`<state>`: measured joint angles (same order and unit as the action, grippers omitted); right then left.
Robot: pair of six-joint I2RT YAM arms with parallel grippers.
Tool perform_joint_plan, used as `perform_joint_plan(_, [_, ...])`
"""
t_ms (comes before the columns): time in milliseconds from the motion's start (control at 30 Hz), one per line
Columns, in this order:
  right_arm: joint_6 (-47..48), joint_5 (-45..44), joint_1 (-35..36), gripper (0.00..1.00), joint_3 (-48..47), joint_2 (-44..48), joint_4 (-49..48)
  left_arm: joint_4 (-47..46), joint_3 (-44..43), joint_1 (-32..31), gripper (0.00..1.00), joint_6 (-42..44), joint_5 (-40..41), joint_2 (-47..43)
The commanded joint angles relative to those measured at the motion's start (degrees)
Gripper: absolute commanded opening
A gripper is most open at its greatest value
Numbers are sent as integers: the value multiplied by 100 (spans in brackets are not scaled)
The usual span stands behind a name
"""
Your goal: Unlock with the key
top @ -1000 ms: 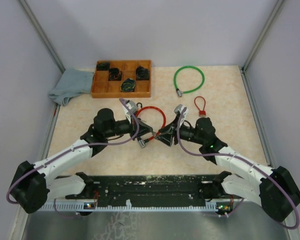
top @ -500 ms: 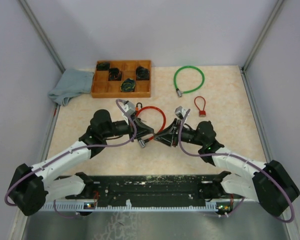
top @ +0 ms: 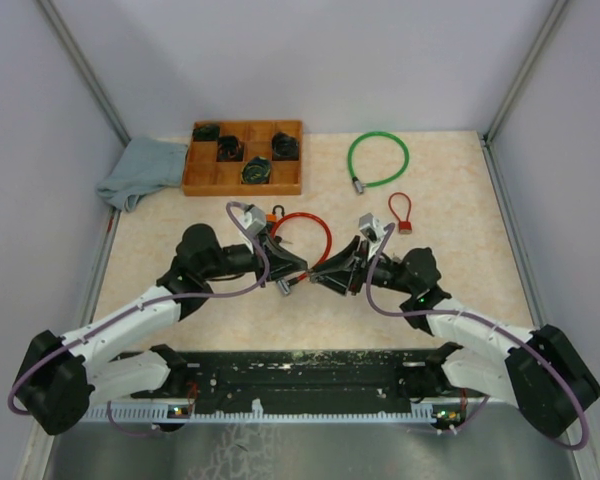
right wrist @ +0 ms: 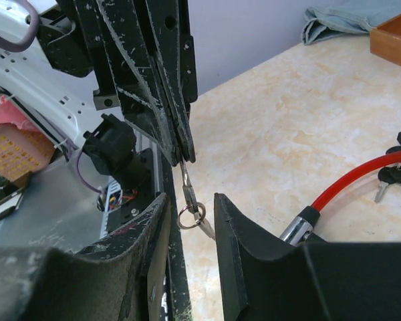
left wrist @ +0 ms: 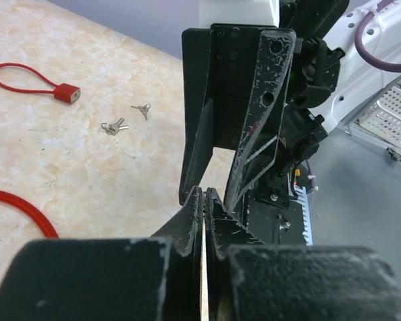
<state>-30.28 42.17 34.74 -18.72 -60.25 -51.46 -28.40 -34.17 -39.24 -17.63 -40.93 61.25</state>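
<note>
Right wrist has rolled and edged away from the left one since a second ago. The left gripper (left wrist: 204,200) is clenched on the key (right wrist: 186,182). The key hangs lengthwise from its tips, ring end pointing into the right gripper (right wrist: 191,204), whose jaws stand parted around it without gripping. Just outside that gripper's finger lies the red cable lock (right wrist: 361,175), metal end toward it.

The red cable (top: 302,214), green cable (top: 350,157) and orange tray (top: 205,178) contrast with the beige-marbled table (top: 460,220).
</note>
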Motion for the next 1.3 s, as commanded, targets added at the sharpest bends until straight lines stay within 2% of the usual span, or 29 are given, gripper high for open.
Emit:
perform_joint_plan(0, [-73, 68, -108, 32, -8, 142, -523, -519, 102, -29, 0, -207, -288, -66])
perform_joint_plan(133, [-144, 116, -112, 28, -9, 68, -681, -561, 104, -28, 0, -257, -332, -44])
perform_joint_plan(400, [-297, 362, -117, 9, 13, -155, -1075, -708, 139, -31, 0, -383, -319, 3])
perform_joint_plan(667, [-442, 497, -117, 7, 83, -244, -1434, -1003, 241, -31, 0, -628, -274, 16])
perform_joint_plan(733, [-500, 524, -117, 1, 73, -280, -1506, -1085, 259, -31, 0, -710, -275, 31])
perform_joint_plan(833, [-536, 490, -117, 0, 72, -296, -1512, -1064, 262, -31, 1, -755, -187, 44])
perform_joint_plan(867, [-514, 436, -123, 0, 70, -277, -1426, -967, 255, -34, 6, -751, -75, 40])
perform_joint_plan(967, [-338, 185, -163, 0, 60, -163, -864, -397, 177, -31, 30, -721, 418, -41])
perform_joint_plan(1033, [-131, -29, -199, 0, 60, -20, -317, 362, 83, -31, 46, -731, 941, -104])
perform_joint_plan(1167, [398, -574, -213, 0, 89, 387, 940, 2126, -337, -28, 55, -877, 2455, 12])
perform_joint_plan(1267, [712, -947, -213, 0, 70, 695, 1653, 3248, -705, -39, 62, -1087, 3153, 284])
